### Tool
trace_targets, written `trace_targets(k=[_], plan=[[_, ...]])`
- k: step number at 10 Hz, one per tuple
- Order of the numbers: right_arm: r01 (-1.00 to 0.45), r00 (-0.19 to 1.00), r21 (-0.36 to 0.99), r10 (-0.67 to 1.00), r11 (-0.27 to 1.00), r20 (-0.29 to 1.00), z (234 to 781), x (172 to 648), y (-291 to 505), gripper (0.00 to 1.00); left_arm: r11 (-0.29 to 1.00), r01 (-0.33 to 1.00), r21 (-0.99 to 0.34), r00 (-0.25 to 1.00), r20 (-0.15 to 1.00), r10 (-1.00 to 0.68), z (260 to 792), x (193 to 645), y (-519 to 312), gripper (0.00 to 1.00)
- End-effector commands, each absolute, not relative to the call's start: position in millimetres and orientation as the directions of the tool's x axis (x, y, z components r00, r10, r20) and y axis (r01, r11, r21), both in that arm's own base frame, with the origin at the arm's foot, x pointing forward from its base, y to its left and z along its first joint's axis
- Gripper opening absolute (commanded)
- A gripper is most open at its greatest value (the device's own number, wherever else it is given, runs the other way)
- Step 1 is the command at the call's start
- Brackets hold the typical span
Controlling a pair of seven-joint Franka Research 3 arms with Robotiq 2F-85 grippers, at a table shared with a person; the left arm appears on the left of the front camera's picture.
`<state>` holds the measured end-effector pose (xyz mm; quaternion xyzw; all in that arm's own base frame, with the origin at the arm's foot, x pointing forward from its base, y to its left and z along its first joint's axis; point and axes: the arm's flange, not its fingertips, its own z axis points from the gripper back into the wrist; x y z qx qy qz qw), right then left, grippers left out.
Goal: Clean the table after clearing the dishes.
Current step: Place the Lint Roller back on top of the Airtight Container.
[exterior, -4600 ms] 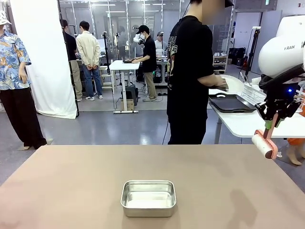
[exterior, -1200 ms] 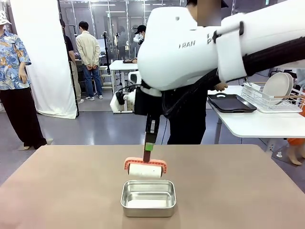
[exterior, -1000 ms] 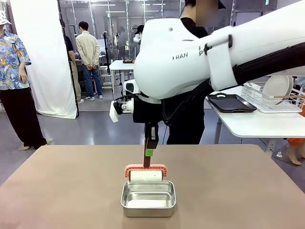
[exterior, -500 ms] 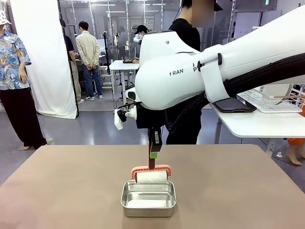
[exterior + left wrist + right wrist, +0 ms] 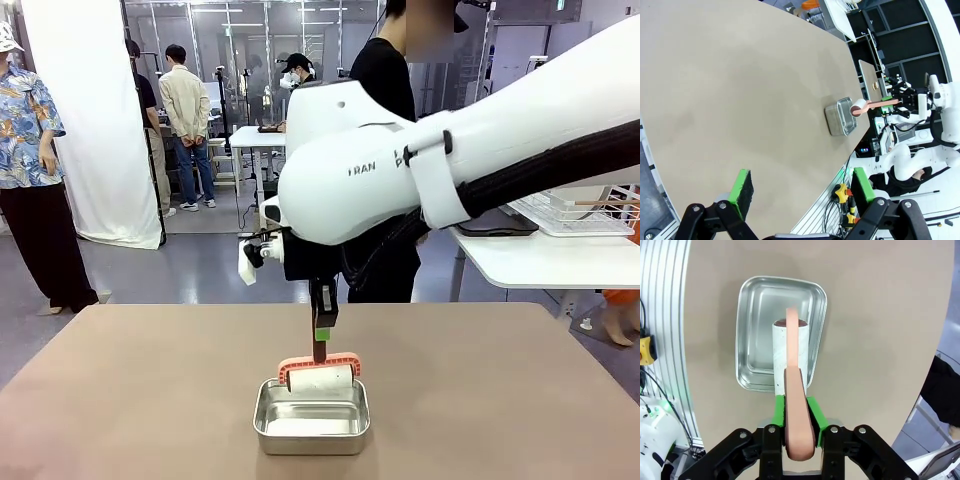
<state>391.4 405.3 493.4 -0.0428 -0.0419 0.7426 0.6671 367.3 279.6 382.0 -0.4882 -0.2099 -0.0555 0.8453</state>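
Salmon-pink plastic handle of the lint roller (image 5: 799, 415) sits clamped in the right tool (image 5: 799, 412), white roll over the steel pan's (image 5: 311, 420) far rim, mid-table (image 5: 150, 390). Judged light, rigid; sticky paper roll, so grip stays on handle. Left tool (image 5: 800, 187) gapes apart, holding nothing.

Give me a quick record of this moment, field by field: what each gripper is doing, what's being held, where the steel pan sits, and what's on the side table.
right gripper: shut on the lint roller's pink handle
lint roller: white roll hanging over the far part of the steel pan
steel pan: on the table, near the robot's edge, nothing in it
table: tan top, bare around the pan
left gripper: open, holding nothing, above the table
person: standing beyond the far edge
side table: white, with a dish rack
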Motion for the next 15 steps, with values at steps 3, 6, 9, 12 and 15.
trace_targets(k=[3, 6, 9, 12, 15], plan=[[-0.998, -0.029, -0.058, 1.000, -0.028, 0.007, 465, 414, 413, 0.22, 0.516, 0.304, -0.801, 0.902, 0.416, 0.115, 382, 364, 280, 1.00], [-0.997, 0.014, -0.074, 1.000, 0.015, 0.020, 435, 422, 420, 0.22, 0.516, 0.304, -0.801, 0.902, 0.416, 0.115, 382, 364, 280, 1.00], [-0.997, 0.026, -0.075, 0.999, 0.028, 0.030, 407, 428, 422, 0.22, 0.516, 0.304, -0.801, 0.902, 0.416, 0.115, 382, 364, 280, 1.00], [-0.999, 0.035, -0.041, 0.999, 0.036, 0.036, 388, 429, 416, 0.22, 0.516, 0.304, -0.801, 0.902, 0.416, 0.115, 382, 364, 280, 1.00], [-0.999, 0.031, -0.041, 0.998, 0.033, 0.050, 393, 430, 414, 0.22, 0.516, 0.304, -0.801, 0.902, 0.416, 0.115, 382, 364, 280, 1.00]])
